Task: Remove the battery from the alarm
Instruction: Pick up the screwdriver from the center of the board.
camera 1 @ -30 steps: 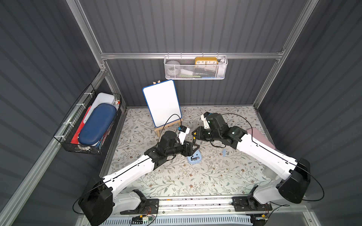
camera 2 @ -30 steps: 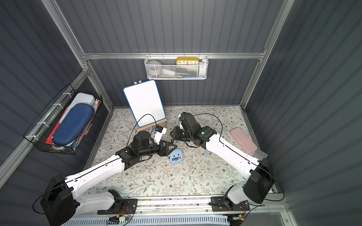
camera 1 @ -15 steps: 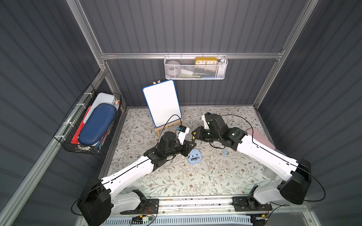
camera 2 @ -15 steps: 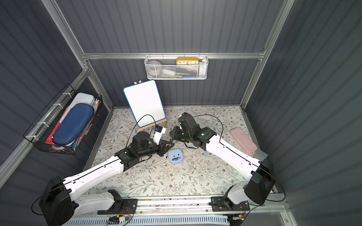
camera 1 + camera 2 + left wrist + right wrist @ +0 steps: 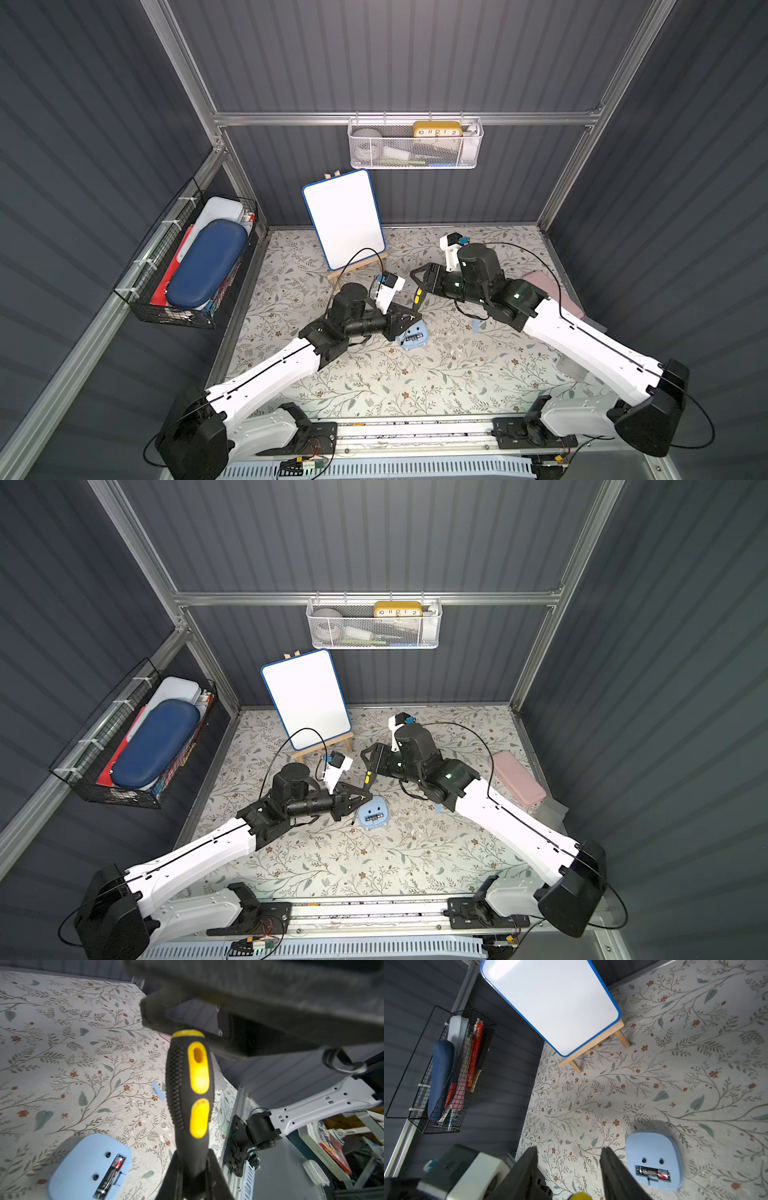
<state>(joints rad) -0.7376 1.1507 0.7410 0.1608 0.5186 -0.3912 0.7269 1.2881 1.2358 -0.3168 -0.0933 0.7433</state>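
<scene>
**A:** Where is the cell?

**B:** The battery [image 5: 653, 1173] is still seated in its slot. The alarm [image 5: 411, 336] lies dial-down on the table [image 5: 374, 386], near the middle, with its plain blue back up. Nothing covers the slot, and the cell shows along its whole length in the right wrist view.

**A:** And the cover?

**B:** A small blue strip [image 5: 157, 1091] lies on the cloth, well apart from the alarm and near the right arm. It is probably the cover, but it is too small to confirm.

**A:** Jaws?

**B:** The left gripper [image 5: 193, 1172] is clamped narrow on the lower handle of the screwdriver [image 5: 190, 1093]. It hangs just beside the alarm, and the handle points up toward the other arm. The wrist view hides the shaft below the fingers. The right gripper [image 5: 569, 1149] has its jaws apart with nothing clamped. The yellow butt of the handle sits between them, near their base. I cannot tell whether it touches them.

**A:** Progress estimate?

**B:** Judged early to middle.
- Done: the alarm is turned over, the slot is exposed, and the tool is in the left arm's grip.
- Not yet done: everything involving the cell itself.
  - The tip has to reach one end of the battery.
  - The cell has to be levered up out of its contacts.
  - It then has to be taken clear of the alarm.

**A:** Anything to watch?

**B:** The alarm is unrestrained, so prying may push it along the cloth.
</scene>
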